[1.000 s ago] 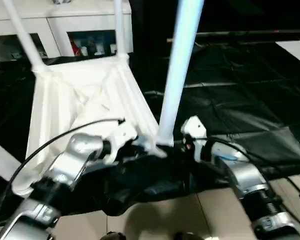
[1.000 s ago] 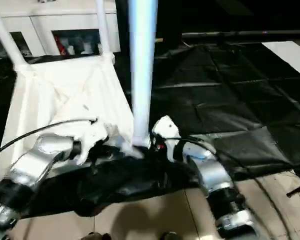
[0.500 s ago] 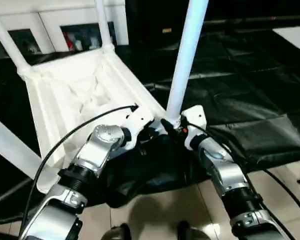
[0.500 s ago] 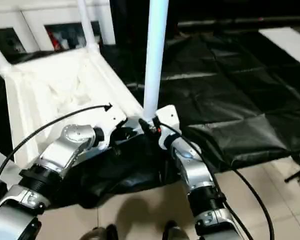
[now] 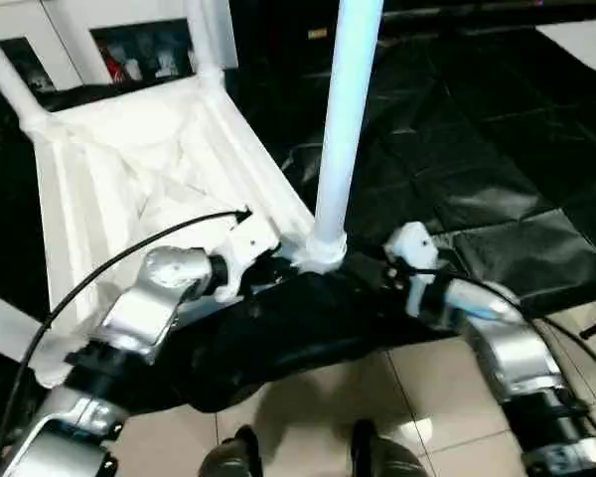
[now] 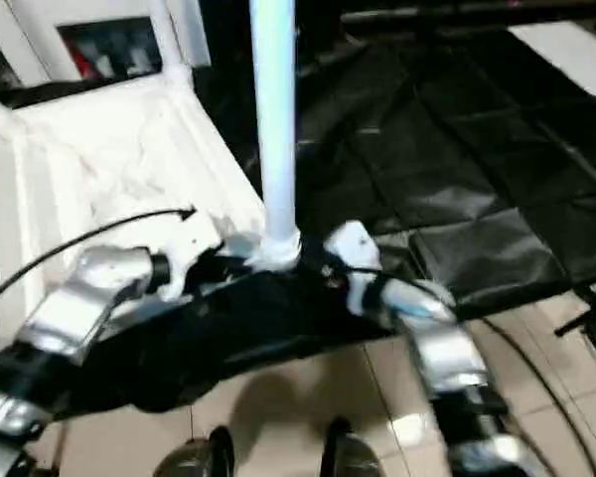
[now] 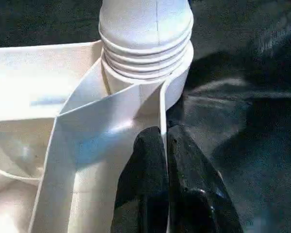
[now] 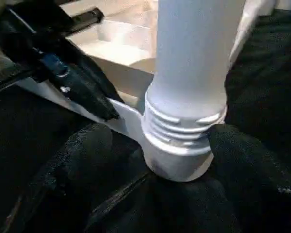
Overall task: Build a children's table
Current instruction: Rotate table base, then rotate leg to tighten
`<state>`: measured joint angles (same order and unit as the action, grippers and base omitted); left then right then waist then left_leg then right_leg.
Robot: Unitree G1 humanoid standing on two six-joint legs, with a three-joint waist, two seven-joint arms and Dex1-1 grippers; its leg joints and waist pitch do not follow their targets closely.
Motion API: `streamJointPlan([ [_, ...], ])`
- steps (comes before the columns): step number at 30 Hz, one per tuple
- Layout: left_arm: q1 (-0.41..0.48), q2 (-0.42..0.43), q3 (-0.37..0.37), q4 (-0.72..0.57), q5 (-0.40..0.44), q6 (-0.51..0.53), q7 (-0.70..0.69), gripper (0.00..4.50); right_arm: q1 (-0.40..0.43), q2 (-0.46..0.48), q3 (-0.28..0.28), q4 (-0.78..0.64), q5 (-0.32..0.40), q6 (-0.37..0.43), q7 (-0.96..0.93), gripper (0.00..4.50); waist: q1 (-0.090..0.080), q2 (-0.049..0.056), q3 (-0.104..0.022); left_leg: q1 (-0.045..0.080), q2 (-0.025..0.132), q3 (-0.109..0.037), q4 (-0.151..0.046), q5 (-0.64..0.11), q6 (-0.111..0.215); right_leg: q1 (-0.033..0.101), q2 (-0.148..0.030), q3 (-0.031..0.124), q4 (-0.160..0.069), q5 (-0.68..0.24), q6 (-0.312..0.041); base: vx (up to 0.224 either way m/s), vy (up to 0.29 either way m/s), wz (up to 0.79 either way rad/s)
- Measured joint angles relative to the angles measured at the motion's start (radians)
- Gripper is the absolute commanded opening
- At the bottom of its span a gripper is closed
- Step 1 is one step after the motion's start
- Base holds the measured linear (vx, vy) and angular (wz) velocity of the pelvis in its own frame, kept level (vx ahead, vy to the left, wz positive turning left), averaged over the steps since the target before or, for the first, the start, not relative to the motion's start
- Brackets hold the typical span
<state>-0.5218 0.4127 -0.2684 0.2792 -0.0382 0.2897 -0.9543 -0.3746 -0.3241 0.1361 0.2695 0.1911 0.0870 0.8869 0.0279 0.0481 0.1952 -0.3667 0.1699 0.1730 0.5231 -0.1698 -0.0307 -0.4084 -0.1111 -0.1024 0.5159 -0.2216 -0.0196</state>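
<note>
The white tabletop [image 5: 149, 169] lies upside down on a black sheet, ribs facing up. A long white leg [image 5: 343, 119] stands upright in the near corner socket [image 5: 323, 250], its threaded base [image 8: 184, 121] seated in it. My left gripper [image 7: 164, 133] is shut on the thin rim wall [image 7: 161, 104] just beside that socket, one black finger on each side. My right gripper [image 8: 160, 145] is open and straddles the socket, with its fingers [image 8: 89, 145] spread wide to either side of the leg's base. Two more legs [image 5: 207, 40] rise from the far corners.
White cabinets with glass fronts [image 5: 129, 45] stand behind the tabletop. The black sheet [image 5: 477, 149] covers the floor to the right, and beige tiles [image 5: 437, 397] lie near me. Another white leg [image 5: 0, 323] crosses the left edge. My feet [image 5: 238, 457] show at the bottom.
The whole view has shifted. My right gripper's fingers have spread wider around the leg's base and its arm has drawn slightly right. The left gripper still clamps the rim.
</note>
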Motion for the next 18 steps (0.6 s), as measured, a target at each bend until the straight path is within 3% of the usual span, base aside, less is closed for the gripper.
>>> streamJointPlan([
  [9,0.020,0.060,-0.013,-0.040,-0.038,-0.003,-0.134,0.00,-0.032,-0.013,0.009,0.027,0.009,-0.007,0.067,3.63,0.016,-0.005,-0.001,0.001,0.002,0.026,0.020,0.001,0.000,-0.008,0.000,0.033,0.034,0.041,-0.030,0.000,0.000,0.00],
  [18,0.020,0.071,-0.022,-0.041,-0.045,-0.007,-0.157,0.00,-0.059,-0.004,0.028,0.069,0.002,-0.048,0.098,3.63,0.016,-0.006,-0.003,0.001,0.004,0.025,0.044,0.005,-0.002,-0.010,0.000,0.039,0.063,0.044,-0.030,0.000,0.000,0.00],
])
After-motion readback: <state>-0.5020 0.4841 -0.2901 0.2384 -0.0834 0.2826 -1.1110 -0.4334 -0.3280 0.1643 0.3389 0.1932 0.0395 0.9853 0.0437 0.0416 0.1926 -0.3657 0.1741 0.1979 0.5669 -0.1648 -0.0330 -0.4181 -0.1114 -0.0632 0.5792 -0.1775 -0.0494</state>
